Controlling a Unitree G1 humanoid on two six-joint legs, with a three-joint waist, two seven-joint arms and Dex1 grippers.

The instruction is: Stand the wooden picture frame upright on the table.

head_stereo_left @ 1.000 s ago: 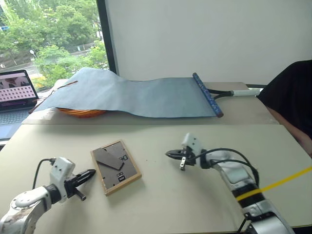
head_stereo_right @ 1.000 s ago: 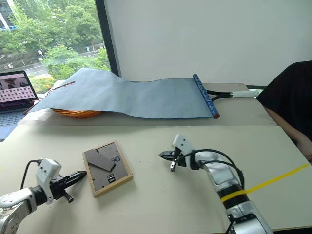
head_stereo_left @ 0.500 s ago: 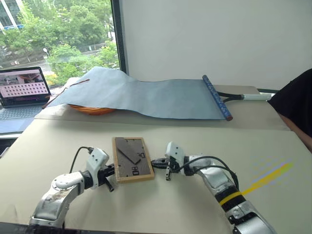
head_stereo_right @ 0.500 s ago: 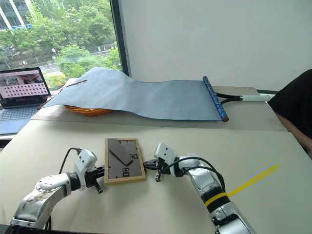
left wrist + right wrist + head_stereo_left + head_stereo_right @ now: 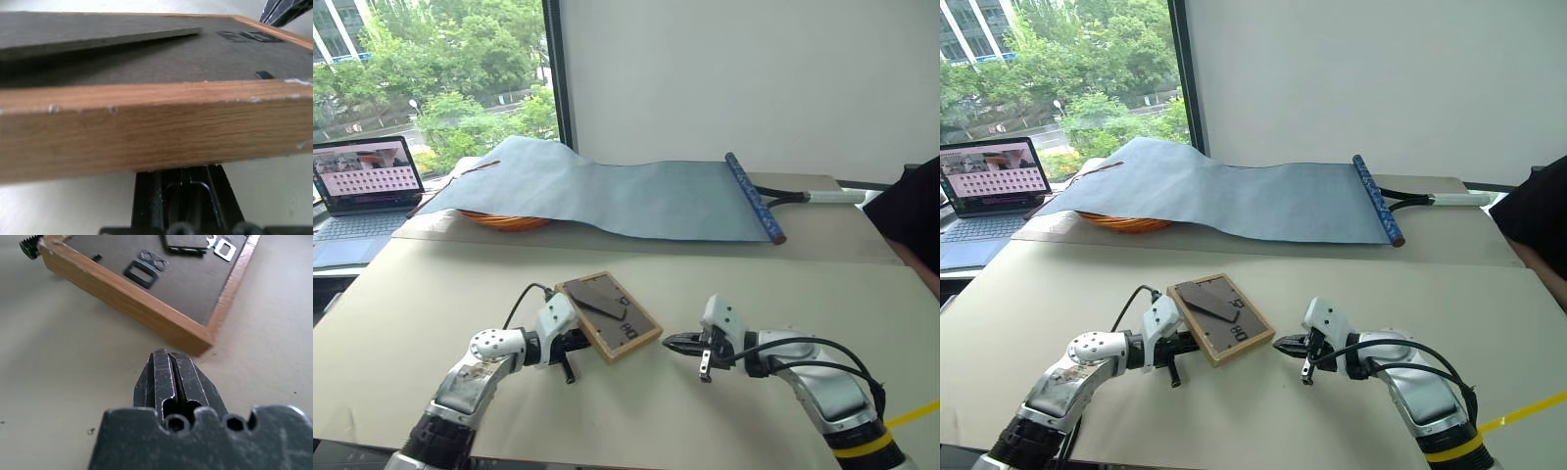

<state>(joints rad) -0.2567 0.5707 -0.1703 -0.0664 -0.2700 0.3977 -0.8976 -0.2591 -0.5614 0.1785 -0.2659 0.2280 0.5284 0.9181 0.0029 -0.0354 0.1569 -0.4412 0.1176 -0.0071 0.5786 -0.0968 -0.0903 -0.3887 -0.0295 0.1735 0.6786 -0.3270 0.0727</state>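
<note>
A beige table [image 5: 421, 323] runs wide and bare on its near half, with open surface left, right and in front of the work; a second table edge lies beyond, under a blue-grey cloth sheet [image 5: 607, 196] draped over an orange basket [image 5: 499, 221]. One laptop [image 5: 364, 181] sits at the far left by the window, and a person's dark sleeve [image 5: 913, 211] shows at the right edge. One wooden picture frame [image 5: 608, 315] lies near the table's middle, dark back panel up, its left edge lifted off the surface. The left gripper [image 5: 574, 343], fingers together, is wedged under that raised edge. The right gripper [image 5: 677, 343], fingers together too, points at the frame's near right corner, just beside it without touching.
</note>
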